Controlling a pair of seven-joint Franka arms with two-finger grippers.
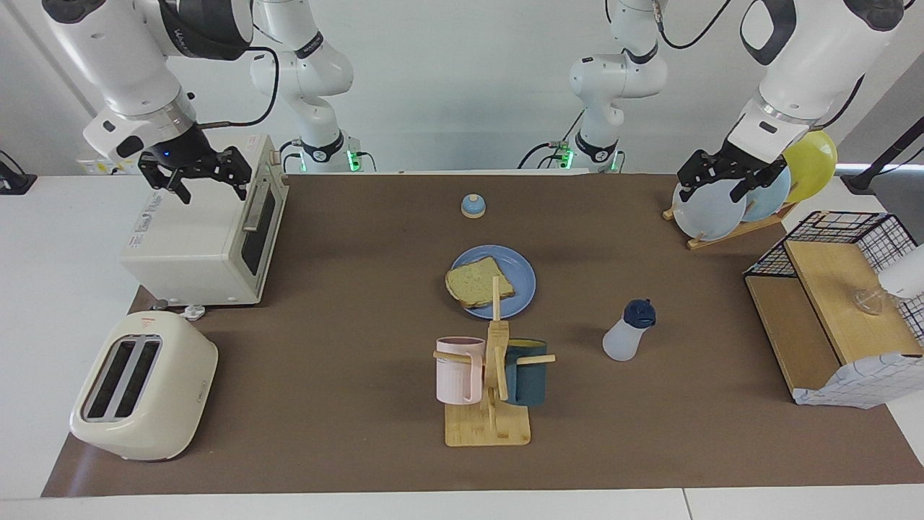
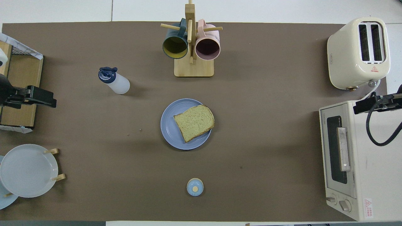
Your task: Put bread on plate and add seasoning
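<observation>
Brown mat point(image 1: 346, 404) carries tan speckled bread point(image 1: 479, 282) on blue plate point(image 1: 521, 271).

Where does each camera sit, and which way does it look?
Facing view: high across the table, looking at the robots; both arms show in part, right gripper over the toaster oven, left gripper over the plate rack.
Overhead view: high above the robots' end, looking steeply down; only both grippers show at the edges.
Both share the bread on the plate, the seasoning and the mug rack.
</observation>
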